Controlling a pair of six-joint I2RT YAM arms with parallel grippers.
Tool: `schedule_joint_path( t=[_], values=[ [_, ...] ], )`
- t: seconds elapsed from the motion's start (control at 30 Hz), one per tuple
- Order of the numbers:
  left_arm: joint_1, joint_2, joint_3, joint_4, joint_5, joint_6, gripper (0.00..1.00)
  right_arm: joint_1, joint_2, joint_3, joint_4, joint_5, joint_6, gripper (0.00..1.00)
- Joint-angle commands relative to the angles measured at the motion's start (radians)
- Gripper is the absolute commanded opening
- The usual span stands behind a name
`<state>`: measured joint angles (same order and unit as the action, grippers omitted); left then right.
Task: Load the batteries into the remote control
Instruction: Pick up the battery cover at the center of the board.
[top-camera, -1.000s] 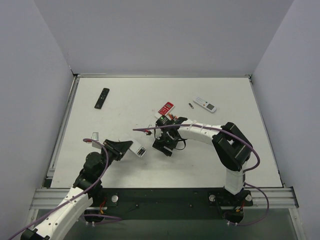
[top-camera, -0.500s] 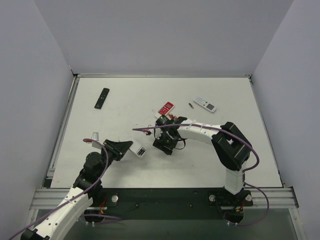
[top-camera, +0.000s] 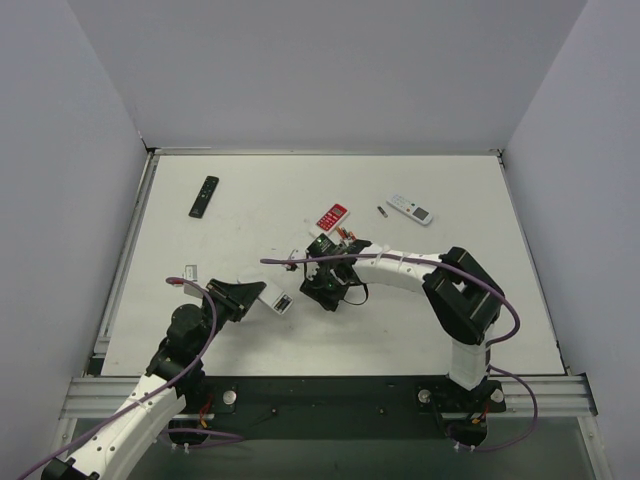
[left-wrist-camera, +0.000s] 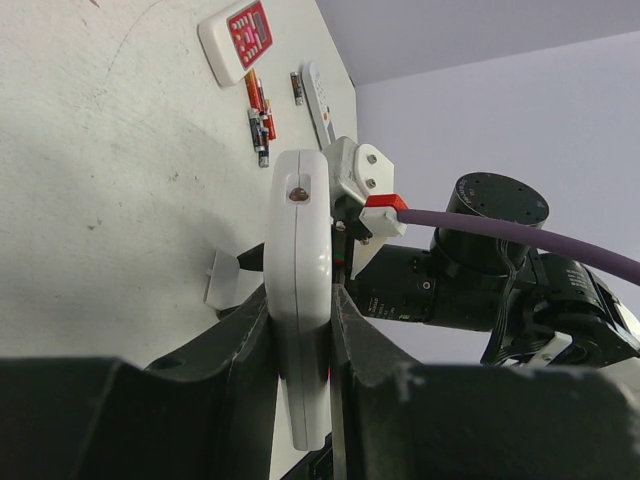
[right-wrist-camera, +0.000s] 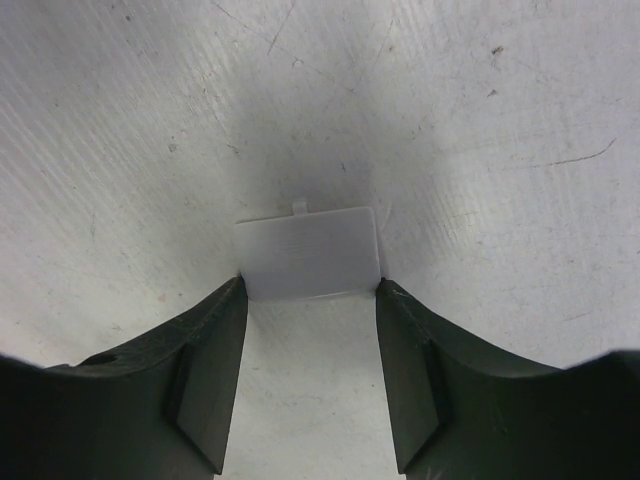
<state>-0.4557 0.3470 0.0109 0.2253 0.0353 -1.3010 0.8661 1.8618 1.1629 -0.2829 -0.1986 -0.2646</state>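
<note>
Between the fingertips of the right gripper lies a small white battery cover, flat on the table with its little tab pointing away. Both jaws stand against its short sides, so this claw is pinched on the cover, low against the tabletop. My reading is that the cover is gripped to get it out of the way of the loading. Near it on the left, the left gripper is clamped tight on the remote control, holding it back side up with its end sticking out beyond the fingers toward the right arm. Held that way, the back can presumably be offered to the other claw, though the wrist view shows only the narrow edge and the open compartment shows only from above. Farther out, past the right gripper, the batteries lie in a loose cluster on the table, none picked up, just beside a red-and-white remote. Another white remote sits to the right of them with one stray battery near it, and a slim black remote lies well apart at the far left. Loading looks not yet begun; fetching a battery seems the next call
</note>
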Motion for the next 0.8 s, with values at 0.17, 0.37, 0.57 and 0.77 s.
schedule_joint_path(
  t=[0.17,0.37,0.57,0.77],
  values=[
    [0.002,-0.011,-0.127,0.002,-0.003,-0.017,0.0,0.016,-0.059,-0.086,0.027,0.004,0.059,0.26],
    [0.002,-0.013,-0.127,-0.001,-0.017,-0.032,0.0,0.019,-0.139,-0.106,0.034,0.008,0.114,0.16],
    [0.002,-0.031,-0.127,-0.003,-0.028,-0.044,0.0,0.031,-0.249,-0.109,0.019,0.043,0.205,0.13],
    [0.002,-0.066,-0.126,-0.001,-0.072,-0.089,0.0,0.066,-0.355,-0.045,-0.059,0.102,0.298,0.11]
  ],
)
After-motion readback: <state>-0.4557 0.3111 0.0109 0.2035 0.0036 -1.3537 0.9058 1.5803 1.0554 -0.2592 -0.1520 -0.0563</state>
